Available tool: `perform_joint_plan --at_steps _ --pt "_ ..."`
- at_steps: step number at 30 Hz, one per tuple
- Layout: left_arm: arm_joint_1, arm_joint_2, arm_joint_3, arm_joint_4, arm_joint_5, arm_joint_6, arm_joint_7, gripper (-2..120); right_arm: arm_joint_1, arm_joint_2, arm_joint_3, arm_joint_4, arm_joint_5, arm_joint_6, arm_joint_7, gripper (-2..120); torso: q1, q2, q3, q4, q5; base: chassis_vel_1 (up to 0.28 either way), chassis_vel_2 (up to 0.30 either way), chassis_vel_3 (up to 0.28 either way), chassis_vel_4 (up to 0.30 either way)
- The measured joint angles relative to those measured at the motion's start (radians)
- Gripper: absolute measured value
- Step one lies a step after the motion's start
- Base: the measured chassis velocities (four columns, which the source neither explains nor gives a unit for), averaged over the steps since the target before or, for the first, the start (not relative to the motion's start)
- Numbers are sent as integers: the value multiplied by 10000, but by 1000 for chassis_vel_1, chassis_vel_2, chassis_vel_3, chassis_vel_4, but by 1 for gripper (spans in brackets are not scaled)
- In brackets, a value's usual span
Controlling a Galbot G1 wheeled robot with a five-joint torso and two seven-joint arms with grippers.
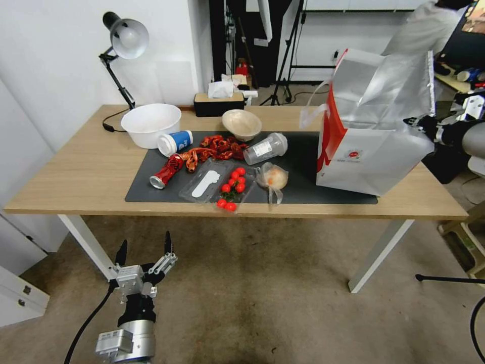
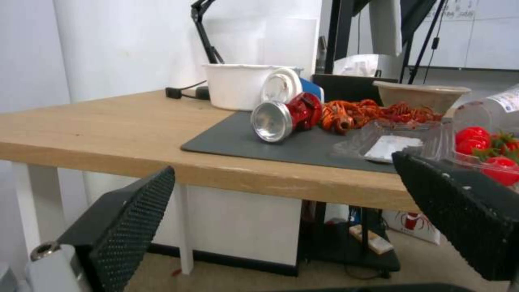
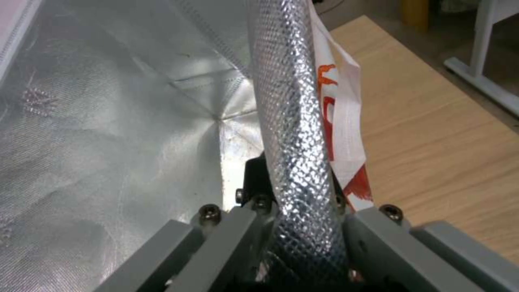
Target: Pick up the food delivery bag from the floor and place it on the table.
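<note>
1. The large white paper-like food delivery bag (image 1: 371,151), with red side panels, a small round red logo and a silver foil lining, stands upright and open on the right end of the big light-wood table (image 1: 76,167) with white legs. Its base rests partly on the dark grey mat (image 1: 303,156) and partly on bare wood.
2. The right gripper (image 1: 422,124) is at the bag's upper right edge. In the right wrist view its fingers are pressed together on the bag's folded foil rim (image 3: 294,134), which runs straight out from between them; the foil interior lies on one side of the fingers, and the white-and-red outer wall and bare tabletop on the other.
3. The left gripper (image 1: 145,250) is held level at about tabletop height, in front of the table's left leg, with its two black textured fingers (image 2: 129,227) spread wide apart and nothing between them.
4. Beyond those fingers, in the left wrist view, the table edge crosses at about fingertip height. Farther back on the mat lies a crushed red drinks can (image 2: 284,117), with a white round tub (image 2: 238,85) behind it.
5. Also on the mat are a heap of red crayfish shells (image 1: 214,149), a clear tray of cherry tomatoes (image 1: 232,187) and a small clear knotted plastic bag (image 1: 273,178), all well apart from both grippers.
</note>
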Motion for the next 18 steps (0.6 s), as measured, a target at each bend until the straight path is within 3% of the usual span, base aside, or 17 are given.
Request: perform_joint_plan --at_steps 18 --pt "-30 -21 64 8 24 72 -49 100 41 6 -100 -241 -45 -313 -682 3 0 0 0 0 0 0 0 0 0"
